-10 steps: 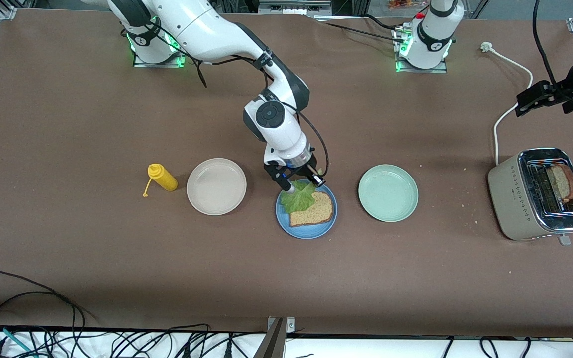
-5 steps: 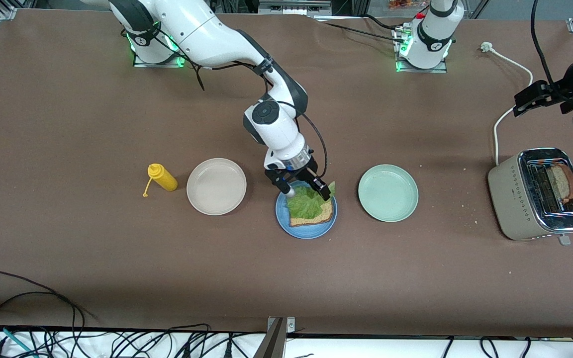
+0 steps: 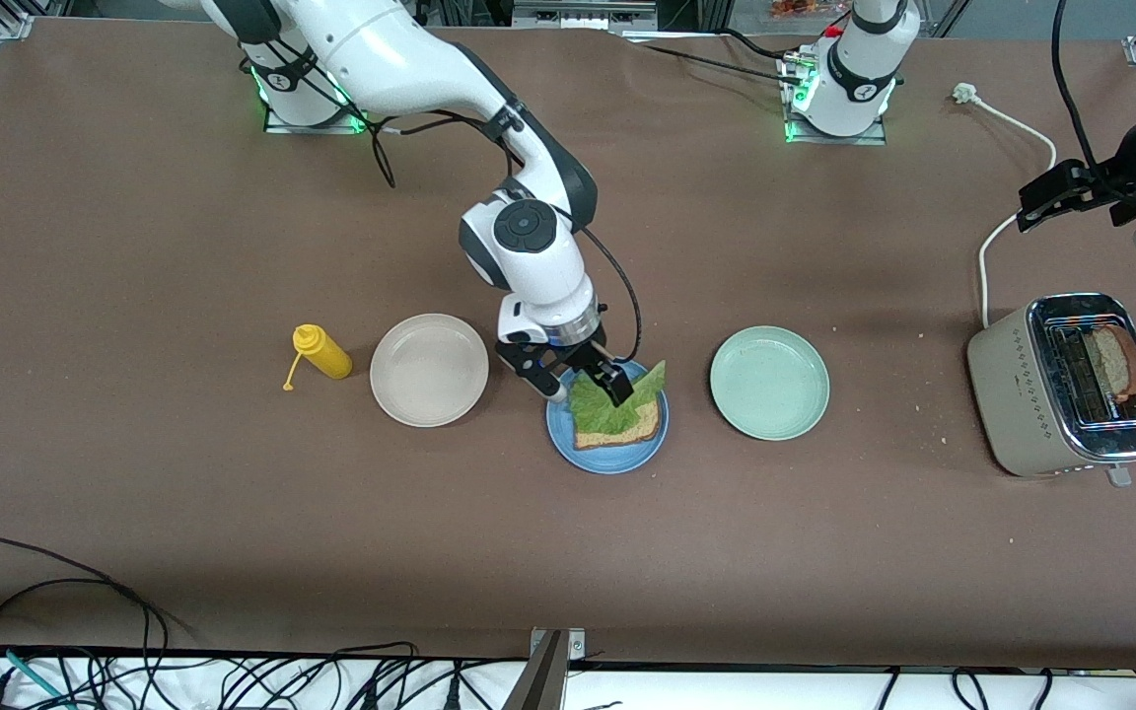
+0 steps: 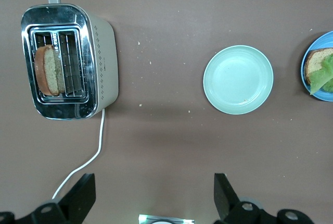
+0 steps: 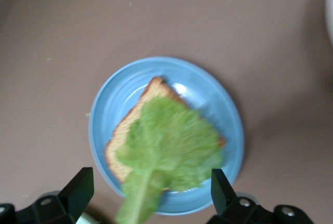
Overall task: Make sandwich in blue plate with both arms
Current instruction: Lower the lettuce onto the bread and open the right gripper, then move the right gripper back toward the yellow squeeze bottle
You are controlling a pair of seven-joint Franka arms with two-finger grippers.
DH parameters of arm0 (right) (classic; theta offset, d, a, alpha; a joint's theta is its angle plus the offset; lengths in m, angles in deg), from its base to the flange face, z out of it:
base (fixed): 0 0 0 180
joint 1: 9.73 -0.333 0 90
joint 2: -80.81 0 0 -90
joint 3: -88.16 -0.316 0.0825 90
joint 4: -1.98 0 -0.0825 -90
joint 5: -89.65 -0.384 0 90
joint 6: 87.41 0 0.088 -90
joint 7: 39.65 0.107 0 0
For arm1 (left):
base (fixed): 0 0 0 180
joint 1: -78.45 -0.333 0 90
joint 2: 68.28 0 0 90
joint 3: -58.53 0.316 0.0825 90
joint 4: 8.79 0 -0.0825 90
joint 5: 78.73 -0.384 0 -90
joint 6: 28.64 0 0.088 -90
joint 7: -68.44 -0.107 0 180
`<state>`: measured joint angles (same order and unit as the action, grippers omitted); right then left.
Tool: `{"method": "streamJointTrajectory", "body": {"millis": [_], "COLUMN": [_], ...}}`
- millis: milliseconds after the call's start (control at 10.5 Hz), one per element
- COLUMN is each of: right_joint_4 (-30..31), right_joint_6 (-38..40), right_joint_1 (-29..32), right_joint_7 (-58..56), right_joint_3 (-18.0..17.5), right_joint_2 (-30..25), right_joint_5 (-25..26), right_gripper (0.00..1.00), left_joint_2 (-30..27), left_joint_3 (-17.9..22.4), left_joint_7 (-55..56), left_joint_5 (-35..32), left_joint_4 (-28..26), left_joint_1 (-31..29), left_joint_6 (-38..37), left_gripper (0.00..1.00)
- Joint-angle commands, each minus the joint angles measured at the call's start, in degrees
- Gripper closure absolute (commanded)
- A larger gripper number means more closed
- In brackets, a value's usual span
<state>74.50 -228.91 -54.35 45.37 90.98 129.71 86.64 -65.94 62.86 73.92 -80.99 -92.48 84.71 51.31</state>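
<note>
Right end effector (image 3: pixel 583 381) hangs over the blue plate (image 3: pixel 607 456) with fingers spread, gripping nothing. Lettuce (image 3: pixel 611 404) lies on one bread slice (image 3: pixel 617 434) there. Left end effector (image 4: pixel 154 195), fingers apart too, waits up over the toaster (image 3: pixel 1067 385) end of the table (image 3: pixel 233 513).

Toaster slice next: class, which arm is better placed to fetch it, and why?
Probably the left. Its open left gripper hangs near the beige chrome-topped toaster holding the brown bread slice, while the open right gripper is over the round blue plate.
</note>
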Motion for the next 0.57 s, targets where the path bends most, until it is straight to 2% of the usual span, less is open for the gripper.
{"method": "streamJointTrajectory", "body": {"millis": [0,478], "right_joint_4": [0.70,0.70], "right_joint_6": [15.68,42.22], "right_joint_1": [0.15,0.15], "right_joint_7": [-12.46,-45.40], "right_joint_3": [2.45,10.00], "right_joint_2": [-5.65,-14.79], "right_joint_5": [2.13,1.95], "right_gripper": [0.00,0.00], "left_joint_2": [0.74,0.82], "left_joint_3": [0.07,0.07], "left_joint_7": [0.41,0.41], "left_joint_5": [-1.16,-1.16], "left_joint_4": [1.78,1.78], "left_joint_1": [0.07,-0.28], "left_joint_6": [-0.85,-0.85], "left_gripper": [0.00,0.00]}}
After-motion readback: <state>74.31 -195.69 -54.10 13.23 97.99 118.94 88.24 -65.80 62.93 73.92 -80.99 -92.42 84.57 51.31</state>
